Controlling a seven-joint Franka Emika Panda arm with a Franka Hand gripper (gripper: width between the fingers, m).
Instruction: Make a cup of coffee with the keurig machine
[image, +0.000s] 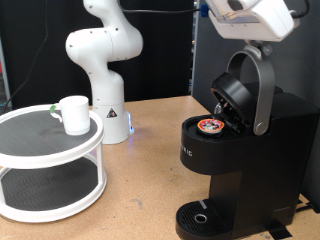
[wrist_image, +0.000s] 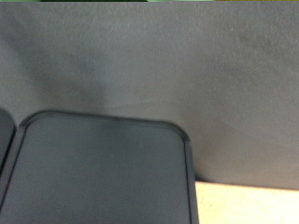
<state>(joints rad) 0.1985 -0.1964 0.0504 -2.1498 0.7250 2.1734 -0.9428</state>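
The keurig machine (image: 245, 160) stands at the exterior view's right with its silver-grey lid handle (image: 262, 90) raised and the lid open. A small pod with a reddish top (image: 210, 126) sits in the open chamber. The round drip tray (image: 203, 217) at its foot is bare. The white cup (image: 73, 114) stands on the top tier of a white round stand (image: 50, 165) at the left. My gripper's hand (image: 250, 15) is at the top edge, just above the raised handle; its fingertips show at the top of the handle. The wrist view shows a black rounded top (wrist_image: 98, 173), with no fingers in it.
The white robot arm base (image: 105, 75) stands at the back between the stand and the machine. A tan tabletop (image: 140, 190) lies between them. A dark backdrop hangs behind; in the wrist view it is grey cloth (wrist_image: 149, 56).
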